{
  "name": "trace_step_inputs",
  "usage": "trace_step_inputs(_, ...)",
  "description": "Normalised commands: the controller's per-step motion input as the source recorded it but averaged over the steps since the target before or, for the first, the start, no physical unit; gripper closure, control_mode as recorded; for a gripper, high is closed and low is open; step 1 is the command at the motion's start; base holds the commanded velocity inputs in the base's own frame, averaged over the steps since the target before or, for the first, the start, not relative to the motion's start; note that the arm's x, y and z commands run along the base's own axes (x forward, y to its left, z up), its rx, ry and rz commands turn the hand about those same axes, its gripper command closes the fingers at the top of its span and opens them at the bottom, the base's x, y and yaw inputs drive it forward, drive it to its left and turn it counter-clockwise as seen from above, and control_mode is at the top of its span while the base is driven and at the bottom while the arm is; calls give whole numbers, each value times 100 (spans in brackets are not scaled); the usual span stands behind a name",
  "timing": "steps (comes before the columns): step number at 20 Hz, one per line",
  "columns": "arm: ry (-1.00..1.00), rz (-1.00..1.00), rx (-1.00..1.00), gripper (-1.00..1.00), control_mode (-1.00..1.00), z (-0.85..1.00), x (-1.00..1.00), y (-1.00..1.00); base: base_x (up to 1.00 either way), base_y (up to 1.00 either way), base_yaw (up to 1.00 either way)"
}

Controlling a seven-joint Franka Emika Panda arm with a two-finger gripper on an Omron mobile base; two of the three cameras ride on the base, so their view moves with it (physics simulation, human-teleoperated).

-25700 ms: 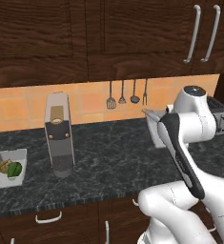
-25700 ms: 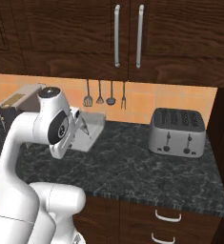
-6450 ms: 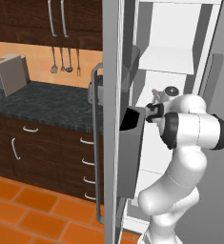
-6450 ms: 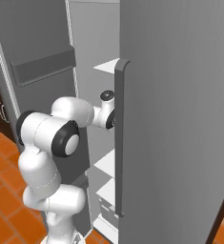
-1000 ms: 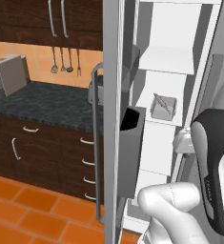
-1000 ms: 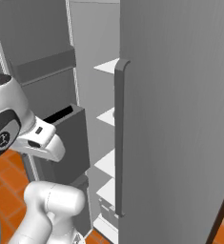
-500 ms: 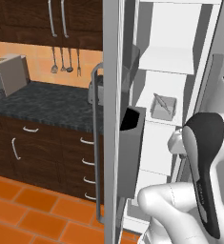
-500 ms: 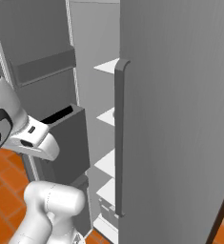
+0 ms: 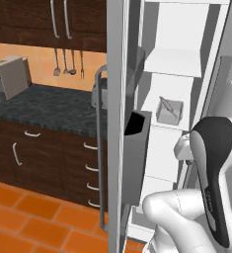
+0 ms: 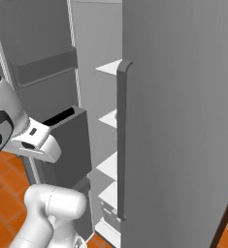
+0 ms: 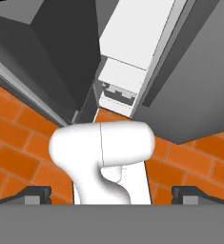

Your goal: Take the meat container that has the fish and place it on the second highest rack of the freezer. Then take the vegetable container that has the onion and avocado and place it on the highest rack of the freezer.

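Observation:
The freezer (image 9: 186,29) stands open, showing its white interior and flat white shelves. A small grey meat container (image 9: 169,109) rests on the second highest rack (image 9: 162,129); a thin, long fish lies slanted in it. The highest rack (image 9: 179,55) above it is bare. The vegetable container with the onion and avocado is out of view. My gripper (image 11: 112,194) is open with nothing between its fingertips (image 11: 37,193). It points down at the orange floor tiles, away from the shelves. My arm (image 9: 211,168) is folded in front of the freezer.
The open freezer door (image 9: 118,123) carries a dark bin (image 9: 137,148) and a long handle (image 9: 98,148). The other grey door (image 10: 183,121) with its handle (image 10: 121,140) stands to the right. To the left are a dark counter (image 9: 43,106) and a toaster (image 9: 11,76).
My arm has stayed in place in front of the freezer. The meat container has stayed on its shelf and the gripper has stayed open.

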Motion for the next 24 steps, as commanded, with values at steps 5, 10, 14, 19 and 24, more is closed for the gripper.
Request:
trace_step_inputs(5, 0, 0, 0, -100, 100, 0, 0, 0, -40, -58, 10)
trace_step_inputs(10, 0, 0, 0, -100, 100, 0, 0, 0, -44, -2, 45)
trace_step_inputs(14, 0, 0, 0, -100, 100, 0, 0, 0, -38, 39, 69)
trace_step_inputs(19, 0, 0, 0, -100, 100, 0, 0, 0, -36, 33, 79)
trace_step_inputs(24, 0, 0, 0, -100, 100, 0, 0, 0, 3, 71, 74)
